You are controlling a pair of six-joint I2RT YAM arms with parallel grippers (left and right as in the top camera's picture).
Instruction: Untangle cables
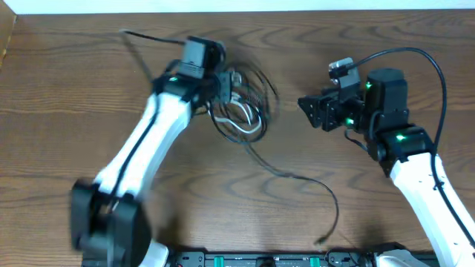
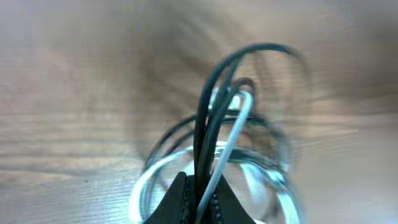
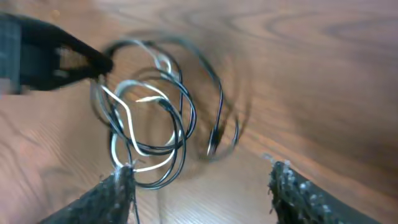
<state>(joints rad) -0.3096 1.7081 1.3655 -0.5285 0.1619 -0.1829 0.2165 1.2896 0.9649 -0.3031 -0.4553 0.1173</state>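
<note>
Clamping the left fingers point(image 2: 180, 202) on the tangled cables point(image 1: 241, 122) (black and white strands together), lifted off the surface point(image 1: 74, 89); holding the right fingers point(image 3: 121, 190) apart, just right of the cables.

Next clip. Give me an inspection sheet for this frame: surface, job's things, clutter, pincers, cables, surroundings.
Surface: wooden table, bare grain; both wrist views are motion-blurred.
Job's things: cable tangle, black strands and a white one looped together, not yet separated; one black tail trails toward the near edge.
Clutter: nothing seen.
Pincers: left pincer shut on black and white strands of the tangle; right pincer open, holding nothing, just right of the tangle.
Cables: thick black arm cable arcs over the right arm, apart from the tangle.
Surroundings: pale strip along the far edge; equipment bar at the near edge.
</note>
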